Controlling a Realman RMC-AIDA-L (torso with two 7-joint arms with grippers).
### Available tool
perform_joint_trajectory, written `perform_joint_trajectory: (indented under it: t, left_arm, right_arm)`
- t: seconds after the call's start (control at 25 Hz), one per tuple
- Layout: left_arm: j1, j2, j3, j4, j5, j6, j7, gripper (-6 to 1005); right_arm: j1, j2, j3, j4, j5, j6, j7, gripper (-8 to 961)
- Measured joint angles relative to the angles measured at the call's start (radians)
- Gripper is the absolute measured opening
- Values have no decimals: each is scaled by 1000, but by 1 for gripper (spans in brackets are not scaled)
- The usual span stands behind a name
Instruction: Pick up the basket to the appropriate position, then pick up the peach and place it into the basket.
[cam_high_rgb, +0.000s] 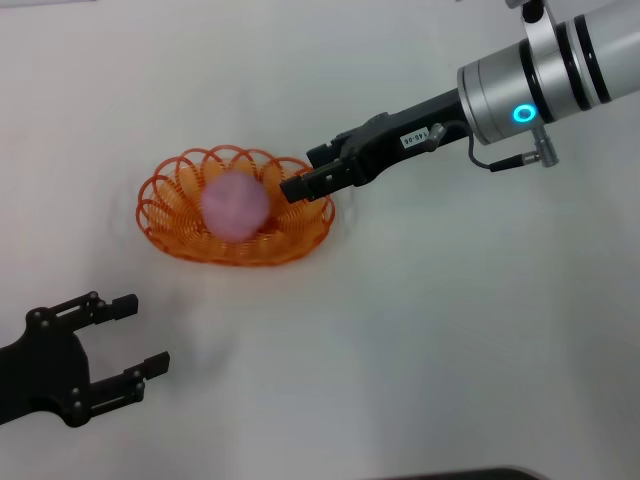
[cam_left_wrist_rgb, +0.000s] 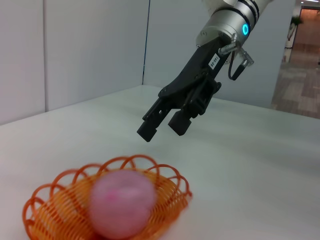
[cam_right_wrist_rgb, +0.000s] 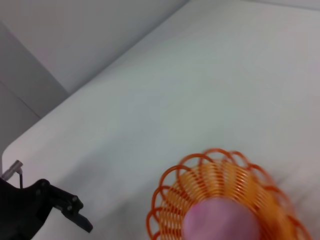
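Note:
The orange wire basket (cam_high_rgb: 165, 215) rests on the white table, left of centre. The pink peach (cam_high_rgb: 235, 204) lies inside it, with nothing touching it. My right gripper (cam_high_rgb: 298, 172) hovers over the basket's right rim, open and empty. The left wrist view shows this gripper (cam_left_wrist_rgb: 162, 129) raised above the basket (cam_left_wrist_rgb: 55, 181) and peach (cam_left_wrist_rgb: 122, 202), its fingers apart. My left gripper (cam_high_rgb: 128, 340) sits open and empty near the table's front left, well short of the basket. In the right wrist view the basket (cam_right_wrist_rgb: 167, 200) holds the peach (cam_right_wrist_rgb: 220, 222), and the left gripper (cam_right_wrist_rgb: 79, 212) lies to their left.
The white table (cam_high_rgb: 450, 330) spreads around the basket with nothing else on it. A grey wall (cam_left_wrist_rgb: 75, 50) stands behind the table in the left wrist view.

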Motion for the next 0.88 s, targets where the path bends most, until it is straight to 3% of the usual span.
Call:
perform_joint_trajectory:
  t: [0.04,0.24,0.64,0.88]
  left_arm:
    - [0,0,0,0,0,0,0,721]
    - [0,0,0,0,0,0,-1,721]
    - [0,0,-2,-4,0,0,-2,720]
    - [0,1,-2,-15,0,1,-1,720]
  right_arm:
    - [-3,0,-1,0,10,0,-8,822]
    - [-34,-3,4,0,79,-4,-86,819]
    - [-172,-16,12,-14,126,-13,-287,815]
    - [-270,-14,107,-15,133,-91,-486,812]
